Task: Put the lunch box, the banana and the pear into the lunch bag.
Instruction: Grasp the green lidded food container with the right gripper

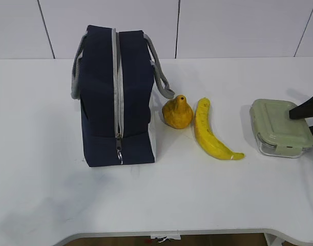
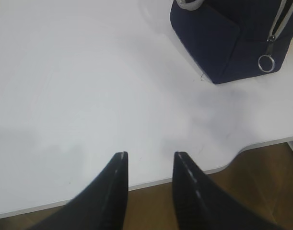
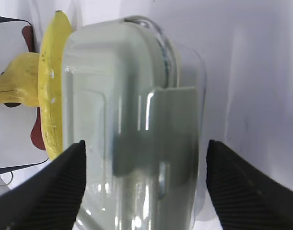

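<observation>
The navy lunch bag [image 1: 118, 97] stands at the left centre, its grey zipper looking shut and the pull hanging low on the near end. The pear [image 1: 178, 113] and the banana [image 1: 210, 130] lie to its right. The lunch box [image 1: 279, 128], with a sage-green lid over a clear base, sits at the far right. My right gripper [image 1: 310, 120] is open, its jaws on either side of the lunch box's [image 3: 132, 120] right end, which fills the right wrist view between them [image 3: 145, 143]. My left gripper [image 2: 150, 155] is open and empty over the table's front edge, away from the bag [image 2: 232, 43].
The white table [image 1: 146, 205] has a curved front edge [image 2: 242, 148] with brown floor below. The bag's ring pull [image 2: 265, 62] hangs on its near end. In the right wrist view the banana [image 3: 50, 96] and the pear [image 3: 17, 86] lie beyond the box.
</observation>
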Available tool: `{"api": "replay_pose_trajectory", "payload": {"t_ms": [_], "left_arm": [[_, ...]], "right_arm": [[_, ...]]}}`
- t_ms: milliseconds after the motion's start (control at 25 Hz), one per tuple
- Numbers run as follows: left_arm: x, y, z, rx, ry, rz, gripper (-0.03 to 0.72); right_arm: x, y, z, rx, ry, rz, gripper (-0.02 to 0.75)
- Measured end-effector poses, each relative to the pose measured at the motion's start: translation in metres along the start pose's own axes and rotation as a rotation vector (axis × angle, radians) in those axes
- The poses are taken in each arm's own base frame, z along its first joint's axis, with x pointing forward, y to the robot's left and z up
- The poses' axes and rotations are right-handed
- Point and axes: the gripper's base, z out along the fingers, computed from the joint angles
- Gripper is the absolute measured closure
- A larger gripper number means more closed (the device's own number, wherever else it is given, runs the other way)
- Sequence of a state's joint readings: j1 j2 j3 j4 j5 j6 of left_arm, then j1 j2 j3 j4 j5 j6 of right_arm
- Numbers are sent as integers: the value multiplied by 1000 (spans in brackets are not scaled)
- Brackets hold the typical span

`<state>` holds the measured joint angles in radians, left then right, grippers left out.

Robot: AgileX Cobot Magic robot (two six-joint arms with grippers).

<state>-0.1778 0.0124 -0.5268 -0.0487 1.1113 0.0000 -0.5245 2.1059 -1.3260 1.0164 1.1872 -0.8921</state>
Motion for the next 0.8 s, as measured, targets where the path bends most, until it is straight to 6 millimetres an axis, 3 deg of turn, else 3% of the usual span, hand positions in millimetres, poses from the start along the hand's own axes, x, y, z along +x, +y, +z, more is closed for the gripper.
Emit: {"api": "replay_pose_trajectory", "payload": {"t_ms": [800], "left_arm": [[0,0,0,-1,0,0,447]], "right_arm": [[0,-2,2,-3,0,-6,150]]}}
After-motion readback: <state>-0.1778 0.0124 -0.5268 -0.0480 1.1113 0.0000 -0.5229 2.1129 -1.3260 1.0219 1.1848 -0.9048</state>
